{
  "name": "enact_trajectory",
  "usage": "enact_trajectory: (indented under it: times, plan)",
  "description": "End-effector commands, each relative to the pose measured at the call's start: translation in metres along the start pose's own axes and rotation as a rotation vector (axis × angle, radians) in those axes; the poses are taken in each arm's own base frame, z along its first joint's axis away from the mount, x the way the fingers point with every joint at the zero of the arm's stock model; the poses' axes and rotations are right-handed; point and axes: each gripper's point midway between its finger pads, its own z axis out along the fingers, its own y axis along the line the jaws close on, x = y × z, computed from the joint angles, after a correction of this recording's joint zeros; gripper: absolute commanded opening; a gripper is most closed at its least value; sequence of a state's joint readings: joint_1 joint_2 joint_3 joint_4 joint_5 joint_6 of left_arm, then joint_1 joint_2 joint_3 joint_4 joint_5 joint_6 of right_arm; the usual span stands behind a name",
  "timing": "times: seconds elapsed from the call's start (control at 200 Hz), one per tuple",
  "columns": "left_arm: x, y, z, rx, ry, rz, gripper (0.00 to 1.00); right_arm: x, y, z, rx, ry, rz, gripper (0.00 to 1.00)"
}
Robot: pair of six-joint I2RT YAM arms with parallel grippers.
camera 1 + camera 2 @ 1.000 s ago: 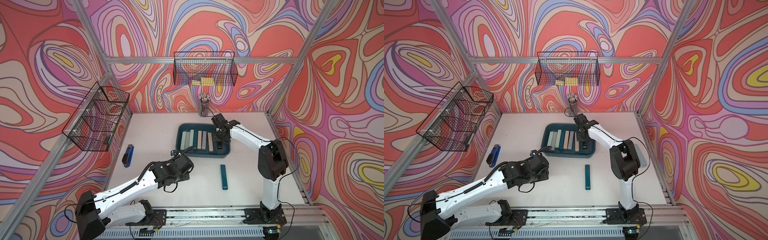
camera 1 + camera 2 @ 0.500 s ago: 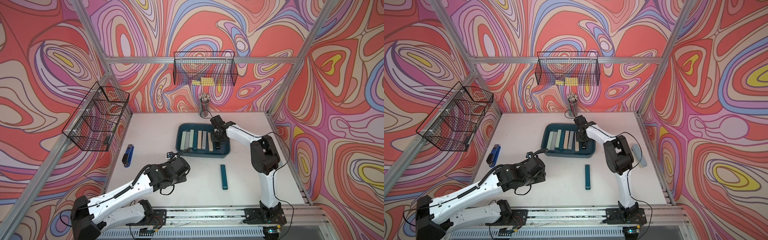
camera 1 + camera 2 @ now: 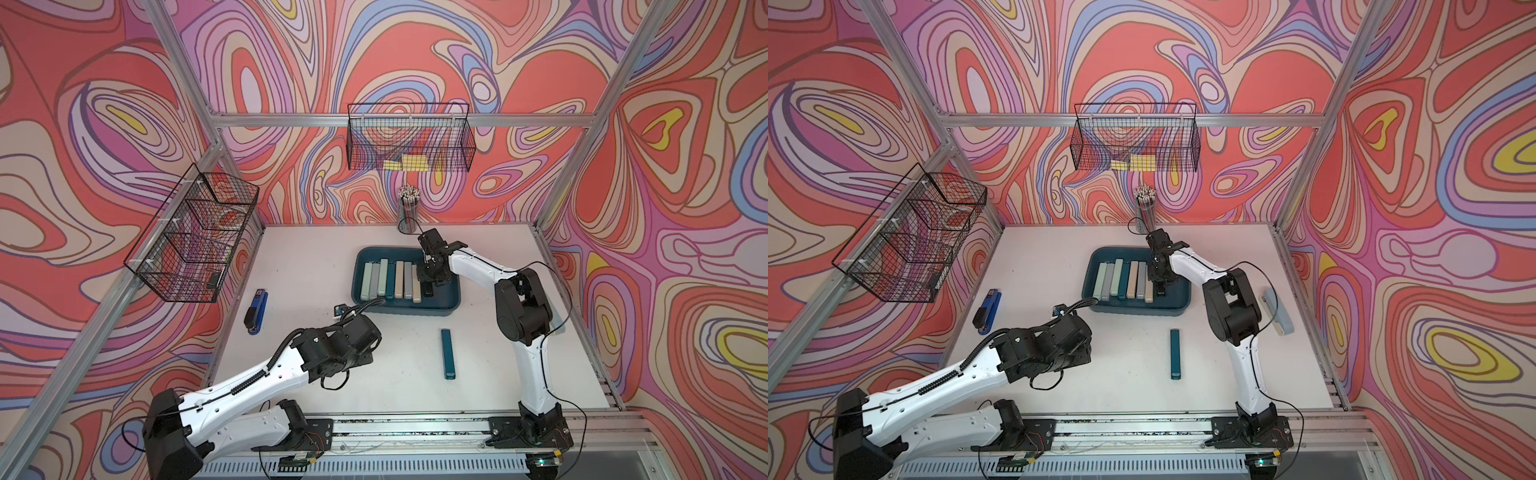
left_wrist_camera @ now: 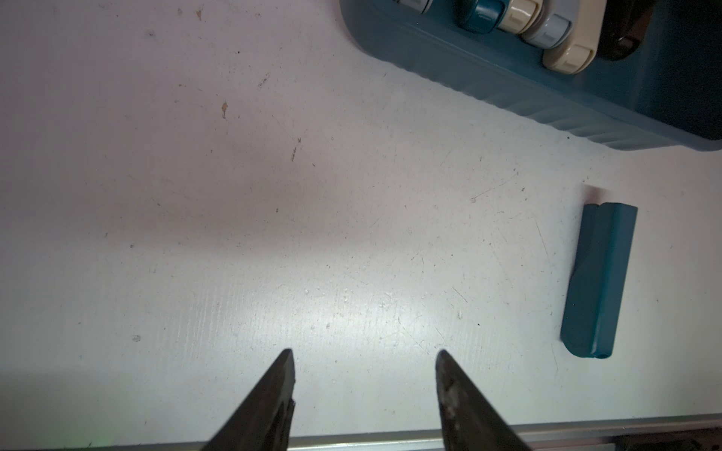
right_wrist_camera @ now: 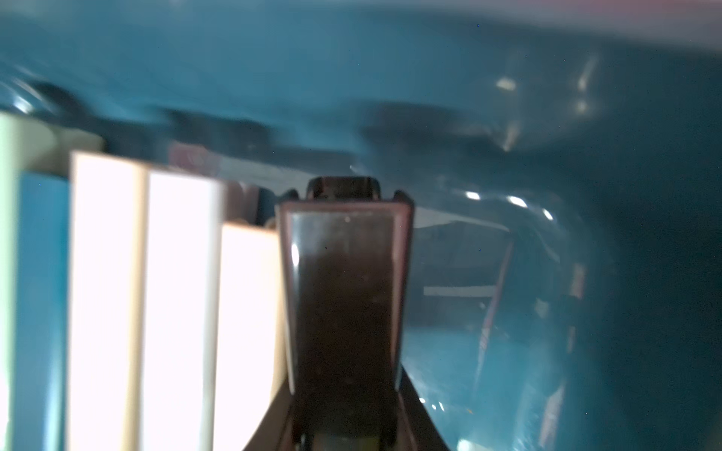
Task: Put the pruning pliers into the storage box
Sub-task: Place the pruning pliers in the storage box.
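The dark teal storage box (image 3: 399,309) (image 3: 1133,309) holds a row of several pruning pliers (image 3: 386,278), pale green, grey, teal and beige. My right gripper (image 3: 428,282) (image 5: 345,390) reaches down into the box, shut on the black pruning pliers (image 5: 345,293) (image 3: 428,289), right beside the beige one (image 5: 250,332). One teal pruning pliers (image 3: 447,353) (image 3: 1175,353) (image 4: 597,281) lies alone on the table in front of the box. A pale grey one (image 3: 1277,311) lies by the right table edge. My left gripper (image 4: 364,353) is open and holds nothing, low over bare table to the left of the teal one.
A blue-and-black stapler (image 3: 257,311) lies near the left table edge. A cup of pencils (image 3: 409,208) stands behind the box. Black wire baskets hang on the left wall (image 3: 195,237) and on the back wall (image 3: 409,143). A metal rail (image 4: 390,439) runs along the front.
My right gripper has moved left and down into the box with the black pliers, and its elbow has swung inward. The left arm has shifted only a little near the front.
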State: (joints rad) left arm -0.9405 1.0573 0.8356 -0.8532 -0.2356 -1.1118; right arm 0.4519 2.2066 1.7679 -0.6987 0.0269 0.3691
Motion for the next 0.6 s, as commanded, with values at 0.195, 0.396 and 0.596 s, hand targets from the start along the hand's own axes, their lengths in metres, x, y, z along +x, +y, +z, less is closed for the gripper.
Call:
enact_trajectory:
  times: [0.195, 0.396, 0.596]
  plan:
    - [0.001, 0.007, 0.005, -0.036, -0.001, 0.003, 0.59, -0.009, -0.004, -0.009, 0.037, 0.003, 0.037, 0.46]
    - [-0.002, 0.004, 0.007, -0.038, -0.013, 0.022, 0.59, -0.022, -0.004, -0.038, 0.036, -0.038, 0.045, 0.56]
    - [-0.018, 0.002, 0.005, -0.057, -0.058, 0.036, 0.59, -0.04, 0.001, -0.085, 0.012, -0.107, 0.033, 0.56]
